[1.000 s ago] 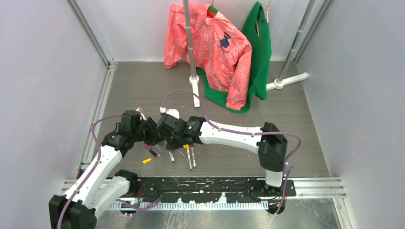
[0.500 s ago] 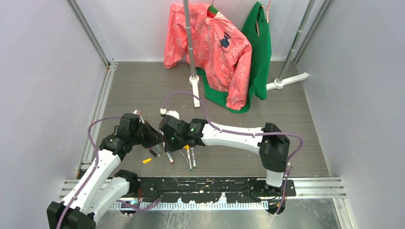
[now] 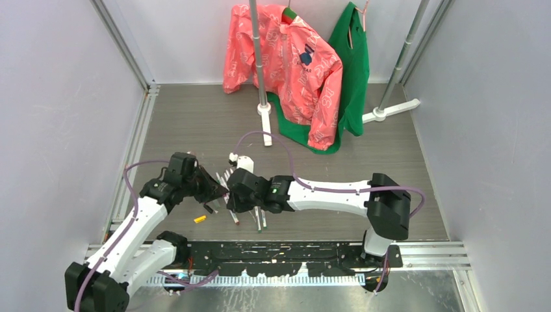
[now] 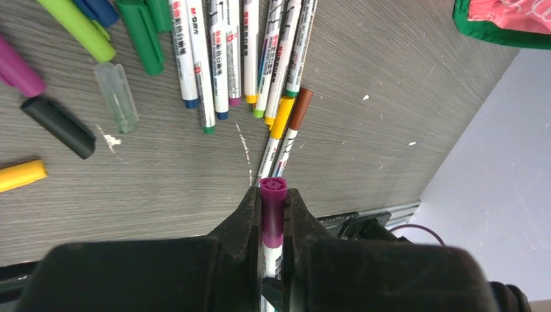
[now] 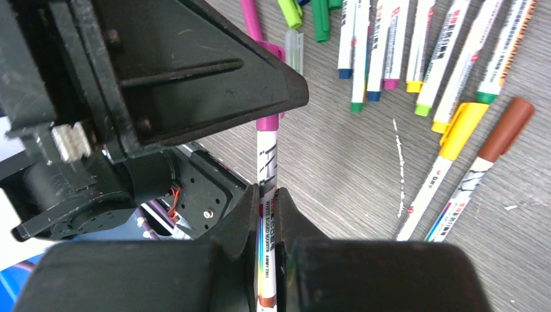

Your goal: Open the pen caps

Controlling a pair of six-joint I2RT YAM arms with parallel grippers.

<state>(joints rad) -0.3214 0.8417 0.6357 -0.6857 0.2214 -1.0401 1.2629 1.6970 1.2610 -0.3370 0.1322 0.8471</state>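
Both arms are low over the grey wood-grain surface [image 3: 195,117], close to its near edge and left of the middle. The left tool [image 4: 273,198] is pinched tight on the purple cap [image 4: 273,194], a short matte plastic cylinder with a notched, moulded end. That cap sits on the pen [image 5: 267,169], which has a slim white barrel with lettering printed along it. The right tool [image 5: 266,195] is clamped on the same barrel, its black fingers [image 5: 240,221] pressing both flanks. The pen hangs in the air between the two tools, with a stretch of bare barrel showing between the grips.

Down on the surface lies a row of uncapped pens [image 4: 221,58], glossy white barrels side by side with tips in blue, green, pink and yellow. Just beside them are two capped pens, one with a yellow clip cap [image 4: 281,120] and one with a brown cap [image 4: 300,107]. On the left-edge side of the row lie loose caps: a black cap [image 4: 58,127], a clear cap [image 4: 117,96], a loose yellow cap [image 4: 19,175], a green cap [image 4: 140,36] and a lime cap [image 4: 78,29].

Against a second ago, the right tool has hardly moved, but its elbow has pushed out to the right. The tools are still nose to nose. The loose yellow cap hasn't budged. At the far edge, the pink jacket [image 3: 292,71] and green garment [image 3: 354,71] hang on the stand [image 3: 258,52] as before.
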